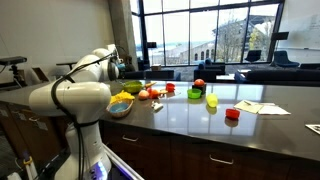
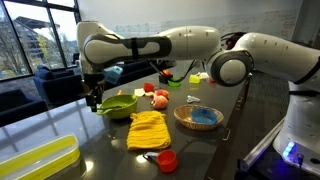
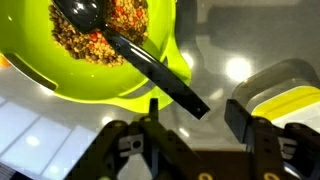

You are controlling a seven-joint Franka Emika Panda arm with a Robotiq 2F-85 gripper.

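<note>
One slip worries me: my fingers [image 3: 262, 140] hang apart and empty just beside the green bowl [image 3: 172, 55], over the handle of the black spoon [image 3: 150, 68] that rests in its food, so a skewed pinch could lever the spoon up and fling that food onto the worktop [image 3: 225, 35].

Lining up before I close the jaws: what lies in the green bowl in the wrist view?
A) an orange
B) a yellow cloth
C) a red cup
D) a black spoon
D: a black spoon rests on the food in the green bowl, its handle jutting out over the rim.
</note>
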